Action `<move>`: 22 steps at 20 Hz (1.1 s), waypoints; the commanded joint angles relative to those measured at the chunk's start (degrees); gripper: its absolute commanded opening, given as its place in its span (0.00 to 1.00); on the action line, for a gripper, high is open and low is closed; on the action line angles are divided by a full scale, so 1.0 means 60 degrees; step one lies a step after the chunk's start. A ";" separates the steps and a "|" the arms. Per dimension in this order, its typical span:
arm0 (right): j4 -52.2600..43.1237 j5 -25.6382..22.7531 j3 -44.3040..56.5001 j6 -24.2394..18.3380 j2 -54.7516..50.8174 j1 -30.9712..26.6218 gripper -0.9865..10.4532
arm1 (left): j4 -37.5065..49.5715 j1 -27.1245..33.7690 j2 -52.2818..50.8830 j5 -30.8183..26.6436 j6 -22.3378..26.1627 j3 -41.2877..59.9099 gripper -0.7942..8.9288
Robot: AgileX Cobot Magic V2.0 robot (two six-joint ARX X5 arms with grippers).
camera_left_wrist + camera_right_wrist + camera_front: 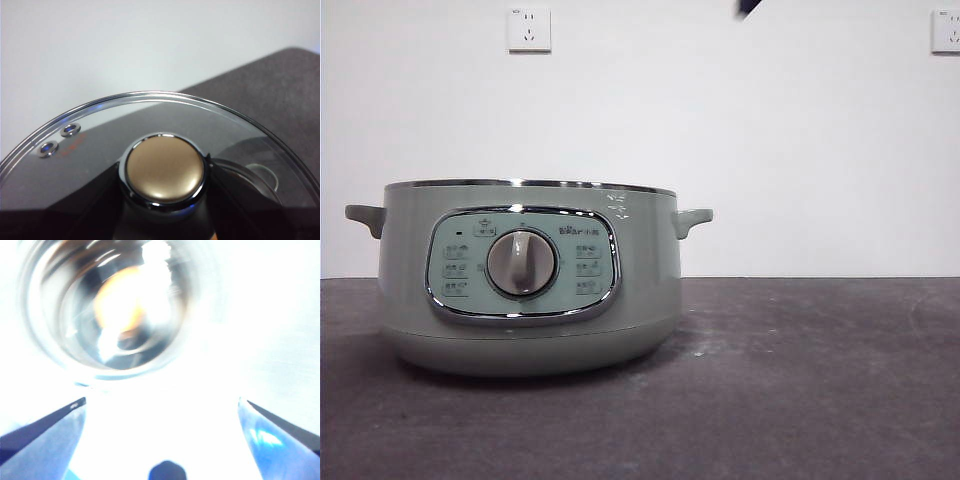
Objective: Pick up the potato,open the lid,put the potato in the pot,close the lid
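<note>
While the pot (pixel 528 290) sits lidless toward the worktop's left, left gripper (pixel 165 220) pinches the lid (pixel 150 150) by its knob, aloft. Right gripper (pixel 162 440), jaws spread, is moving fast, right of the pot with the potato (pixel 120 302) inside.

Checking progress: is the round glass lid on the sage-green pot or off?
Off: the pot shows a bare chrome rim; the lid fills the left wrist view.

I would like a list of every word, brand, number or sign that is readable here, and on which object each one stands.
"Bear", roughly; blurred: brand mark at the top right of the button panel on the pot.
Button labels around the dial: too small to read.
White marks near the pot's rim: not readable.
Wall sockets: no readable text.
Lid in the left wrist view: no text.
</note>
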State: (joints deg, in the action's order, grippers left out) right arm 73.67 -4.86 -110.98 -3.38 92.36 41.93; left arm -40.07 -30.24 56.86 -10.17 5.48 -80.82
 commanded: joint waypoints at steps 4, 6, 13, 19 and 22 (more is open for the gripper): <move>-0.0036 -0.0379 0.0018 0.0415 -0.1894 -0.0364 0.52 | 0.1869 -0.0040 0.0386 0.0554 -0.0740 0.0328 0.07; 0.0040 -0.0525 0.0018 0.0430 -0.2375 -0.0557 0.52 | 0.2517 -0.0051 0.0368 0.0546 -0.0980 0.1009 0.07; 0.0790 -0.0517 0.0018 0.0619 -0.3177 -0.1169 0.52 | 0.5450 -0.0248 0.0368 0.0525 -0.1891 0.3585 0.07; 0.0812 -0.0499 0.0022 0.0776 -0.3326 -0.1311 0.52 | 0.6910 -0.0281 0.0688 0.0535 -0.2419 0.5038 0.07; 0.0812 -0.0499 0.0022 0.0841 -0.3340 -0.1308 0.52 | 0.7428 -0.0281 0.1388 0.0729 -0.2419 0.5038 0.07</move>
State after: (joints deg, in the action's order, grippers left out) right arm 77.67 -7.73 -110.98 0.86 72.44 34.11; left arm 1.76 -31.68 65.71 -6.20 -8.51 -49.91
